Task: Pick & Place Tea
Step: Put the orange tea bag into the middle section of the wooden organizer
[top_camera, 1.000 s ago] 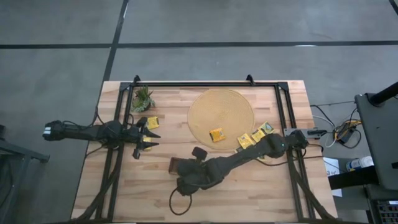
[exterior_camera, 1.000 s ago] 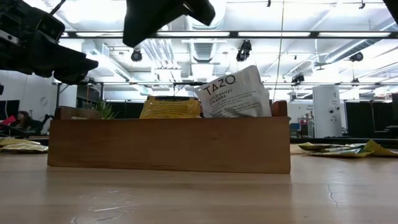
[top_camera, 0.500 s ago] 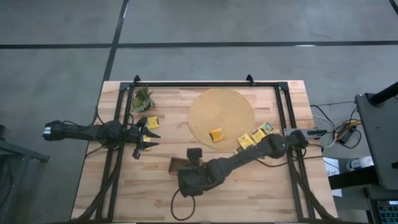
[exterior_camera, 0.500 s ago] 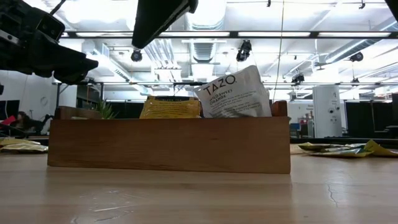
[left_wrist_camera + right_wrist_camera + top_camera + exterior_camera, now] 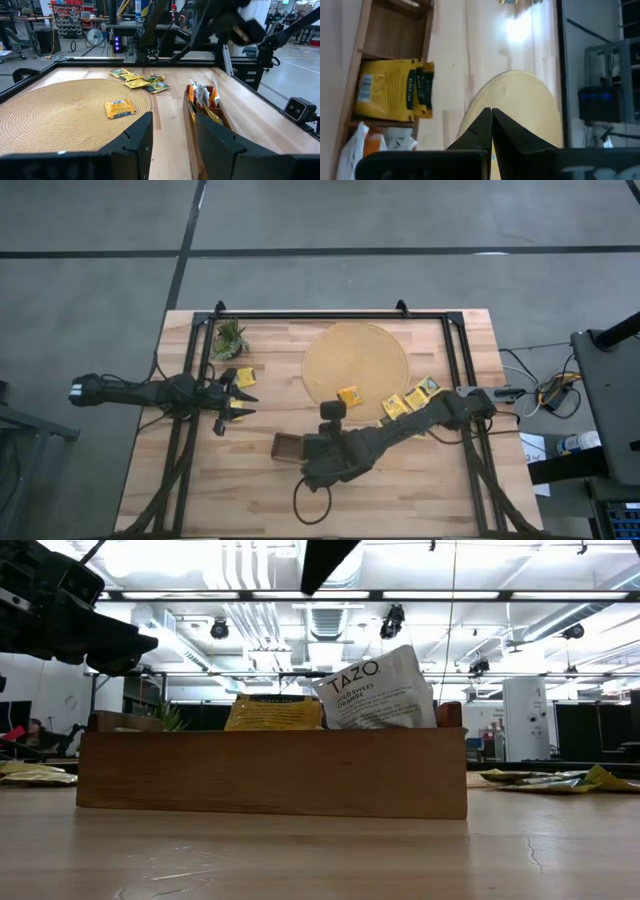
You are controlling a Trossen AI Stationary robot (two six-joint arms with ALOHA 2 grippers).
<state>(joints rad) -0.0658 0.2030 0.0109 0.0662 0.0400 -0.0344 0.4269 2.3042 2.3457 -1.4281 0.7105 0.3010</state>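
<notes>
The dark brown tray (image 5: 285, 446) lies near the table's middle. A yellow sachet (image 5: 272, 712) and a white-and-orange sachet (image 5: 380, 690) stand in it, leaning on its walls. They also show in the right wrist view (image 5: 395, 90). One yellow sachet (image 5: 348, 396) lies on the round mat (image 5: 355, 358), and several more (image 5: 405, 400) lie by its right rim. My right gripper (image 5: 333, 409) is shut and empty, above the tray's right end, between the tray and the mat. My left gripper (image 5: 245, 397) is open and empty at the table's left, beside another sachet (image 5: 245, 377).
A small green spiky plant (image 5: 230, 338) stands at the far left corner. A black metal frame (image 5: 330, 314) runs along the table's far edge and both sides. Bare wood (image 5: 400, 480) lies toward the near edge.
My right gripper has risen from over the tray and gone toward the table's right and far edges, toward the mat, with its fingers shut and empty. The sachets in the tray have stayed as they were.
</notes>
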